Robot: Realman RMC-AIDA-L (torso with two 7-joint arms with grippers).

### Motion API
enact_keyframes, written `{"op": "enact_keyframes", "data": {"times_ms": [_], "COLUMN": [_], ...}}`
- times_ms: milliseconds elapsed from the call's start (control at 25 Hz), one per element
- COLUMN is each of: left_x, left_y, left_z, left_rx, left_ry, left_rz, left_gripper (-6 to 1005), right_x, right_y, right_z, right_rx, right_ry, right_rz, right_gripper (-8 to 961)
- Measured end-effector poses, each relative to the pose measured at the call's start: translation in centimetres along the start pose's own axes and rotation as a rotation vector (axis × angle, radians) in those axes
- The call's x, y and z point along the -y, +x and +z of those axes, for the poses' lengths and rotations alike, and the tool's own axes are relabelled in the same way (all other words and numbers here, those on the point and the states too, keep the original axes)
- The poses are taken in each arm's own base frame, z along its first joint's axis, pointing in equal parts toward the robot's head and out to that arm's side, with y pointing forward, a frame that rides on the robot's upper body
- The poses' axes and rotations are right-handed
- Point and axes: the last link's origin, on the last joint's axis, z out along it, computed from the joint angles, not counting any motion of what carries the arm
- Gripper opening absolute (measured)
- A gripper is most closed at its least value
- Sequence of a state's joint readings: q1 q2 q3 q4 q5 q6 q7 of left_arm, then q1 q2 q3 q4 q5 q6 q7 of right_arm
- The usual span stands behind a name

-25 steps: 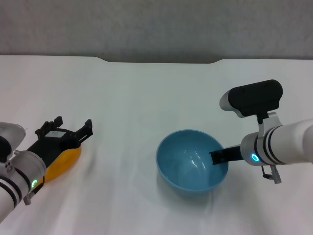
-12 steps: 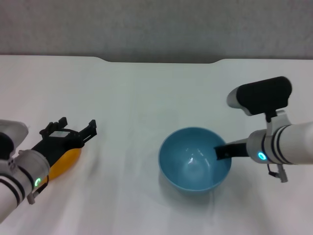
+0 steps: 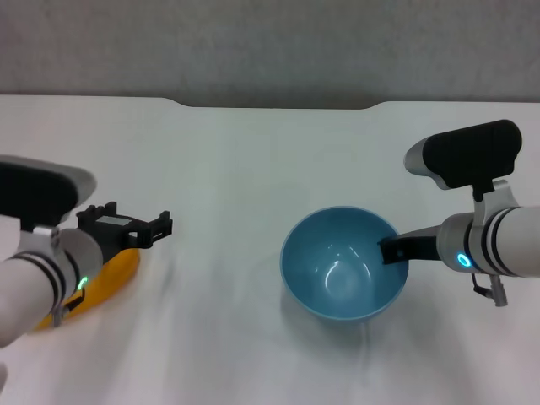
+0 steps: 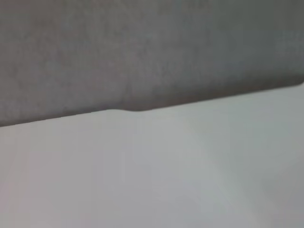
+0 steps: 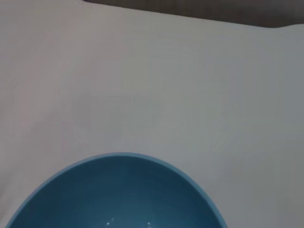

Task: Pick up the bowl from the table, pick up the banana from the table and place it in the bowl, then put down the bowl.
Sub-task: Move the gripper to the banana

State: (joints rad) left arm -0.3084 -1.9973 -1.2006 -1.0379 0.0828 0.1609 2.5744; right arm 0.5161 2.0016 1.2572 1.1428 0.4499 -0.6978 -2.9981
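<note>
At the lower right of the head view, the right pincer [image 3: 395, 250] is clenched on the near-right rim of the bowl [image 3: 342, 272], one dark finger reaching inside; whether the bowl has cleared the table [image 3: 236, 169] I cannot tell, so the first step looks under way or just done. At the lower left, the left pincer [image 3: 135, 226] hangs with its fingers spread over the banana [image 3: 105, 283], which lies on the table beneath the wrist, not gripped as far as I can see; picking it up, dropping it in the bowl and setting the bowl down all remain. Left wrist view: only bare table and its far edge. Right wrist view: the bowl's rim and blue inside fill the bottom, empty, with white table beyond.
</note>
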Motion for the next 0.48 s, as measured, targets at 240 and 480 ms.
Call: {"op": "enact_keyframes", "data": {"times_ms": [240, 480], "left_x": [-0.6, -0.3], "left_y": [1.7, 3.5], "left_z": [-0.4, -0.7], "left_rx": [0.106, 0.222], "left_ry": [0.041, 0.060], "left_rz": [0.101, 0.123], "left_gripper": [889, 885], "right_x": [0.6, 1.0], "right_y": [-0.8, -1.1], "right_z": [-0.9, -1.4], "right_rx": [0.026, 0.045], "right_ry": [0.023, 0.036], "right_rz": [-0.001, 0.002], "right_gripper": [36, 35]}}
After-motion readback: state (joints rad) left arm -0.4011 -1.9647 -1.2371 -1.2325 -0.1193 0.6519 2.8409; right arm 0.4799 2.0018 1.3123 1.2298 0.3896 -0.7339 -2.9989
